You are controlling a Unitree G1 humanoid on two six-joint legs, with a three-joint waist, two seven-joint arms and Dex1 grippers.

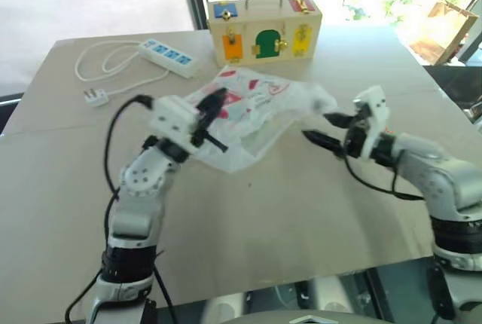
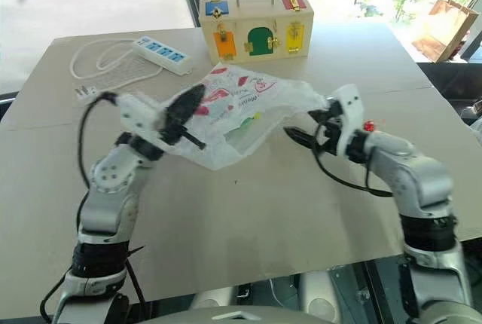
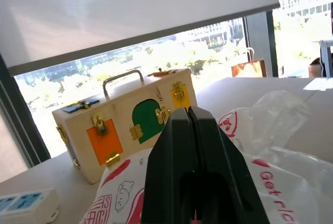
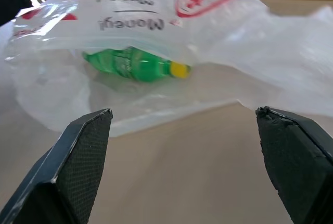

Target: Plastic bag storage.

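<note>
Crinkly white plastic bag (image 1: 252, 109) lifted off worktop (image 1: 286, 218) on one side, left pincer (image 1: 213, 113) clenched on its edge; green bottle (image 4: 136, 66) already inside. Right pincer (image 1: 325, 131) released, just beside bag. Folding or stowing apparently remains.

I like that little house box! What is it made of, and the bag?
The box looks like pale, smooth wood, with shiny brass-coloured metal latches and a metal handle on top. The plastic bag looks like thin, glossy, see-through plastic: it crinkles, and a green bottle shows through it.
</note>
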